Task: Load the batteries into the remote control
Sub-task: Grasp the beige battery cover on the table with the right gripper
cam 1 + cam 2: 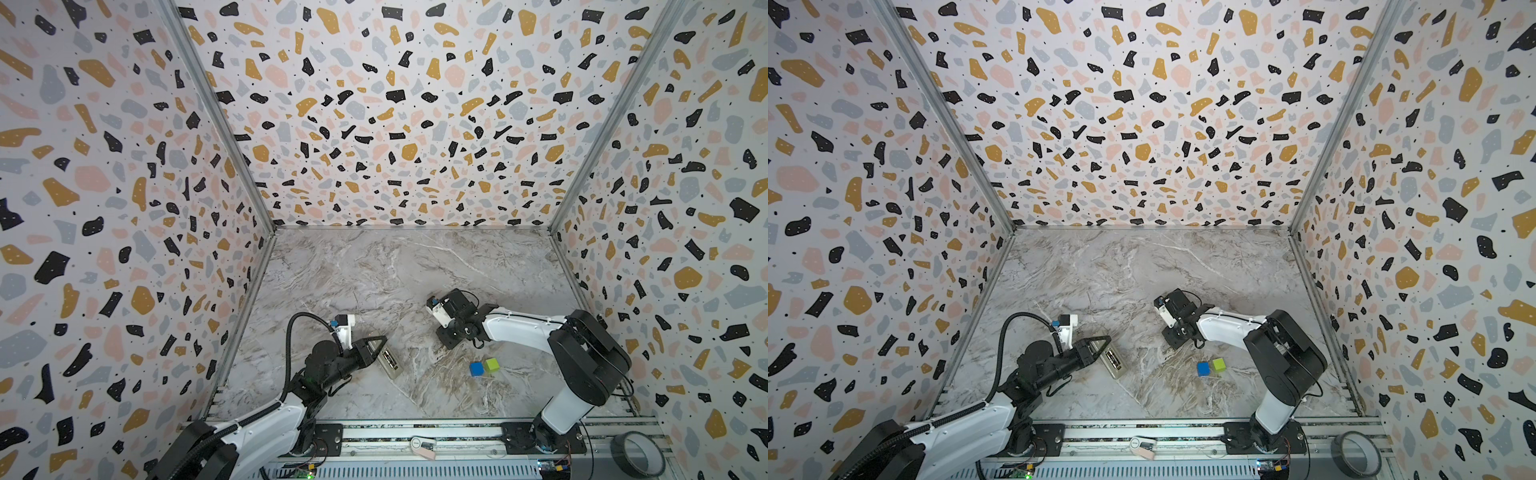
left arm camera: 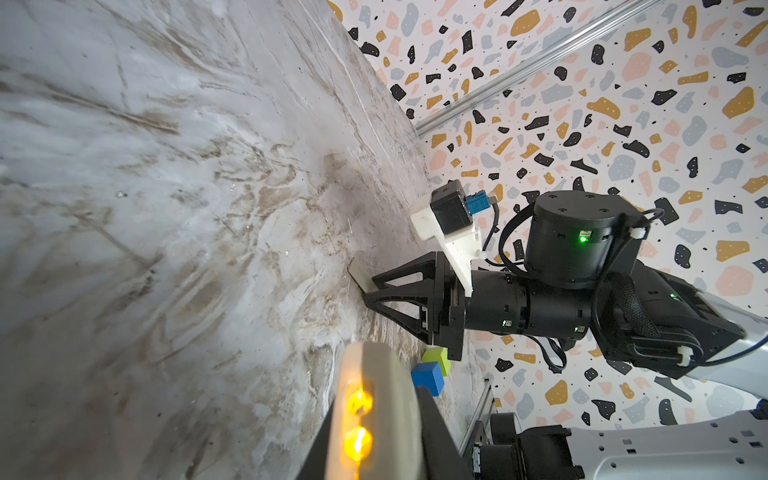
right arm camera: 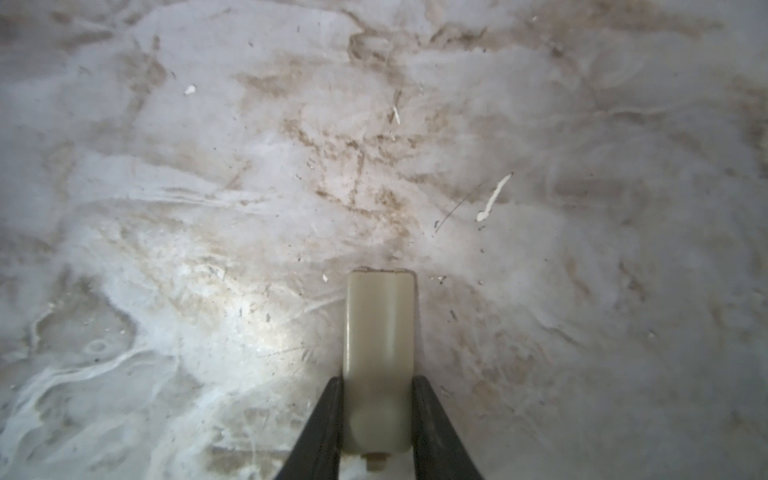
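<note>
**Mostly hidden: batteries a blur, cover under my wrist**

My left gripper is clamped on one end of the remote control, which is held at a slant above the table on my left side, recess up. From my left wrist the remote runs off the picture's edge. The batteries show only as two blurred orange-gold glows in that recess, and I cannot make out their bodies.

My right gripper is closed on a small cream cover, its fingers pressed against both long sides. The cover's far end is on or just above the table; I cannot tell which. Its near end, with a small tab, is in full view. In both top views my right wrist blocks the fingertips and the cover.

A blue cube and a green cube sit just beside each other near my right arm, apart from the remote. A roll of tape is partly cropped at the corner.
</note>
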Motion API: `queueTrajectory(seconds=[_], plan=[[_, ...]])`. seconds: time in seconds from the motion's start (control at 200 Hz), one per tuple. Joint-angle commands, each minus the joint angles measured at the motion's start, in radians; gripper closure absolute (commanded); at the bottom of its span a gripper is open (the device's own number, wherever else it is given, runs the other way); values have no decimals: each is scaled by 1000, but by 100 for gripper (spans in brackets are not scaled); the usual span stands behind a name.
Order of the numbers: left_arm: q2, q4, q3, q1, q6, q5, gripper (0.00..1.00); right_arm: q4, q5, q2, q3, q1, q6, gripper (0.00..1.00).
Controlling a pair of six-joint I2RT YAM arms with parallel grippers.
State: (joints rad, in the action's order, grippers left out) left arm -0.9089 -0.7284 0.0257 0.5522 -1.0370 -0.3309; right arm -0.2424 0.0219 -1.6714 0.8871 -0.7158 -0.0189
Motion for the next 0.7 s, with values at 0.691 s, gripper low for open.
queueTrajectory(seconds=[0.691], plan=[[23, -72, -9, 4, -14, 10, 100, -79, -22, 39, -25, -7, -8, 77]])
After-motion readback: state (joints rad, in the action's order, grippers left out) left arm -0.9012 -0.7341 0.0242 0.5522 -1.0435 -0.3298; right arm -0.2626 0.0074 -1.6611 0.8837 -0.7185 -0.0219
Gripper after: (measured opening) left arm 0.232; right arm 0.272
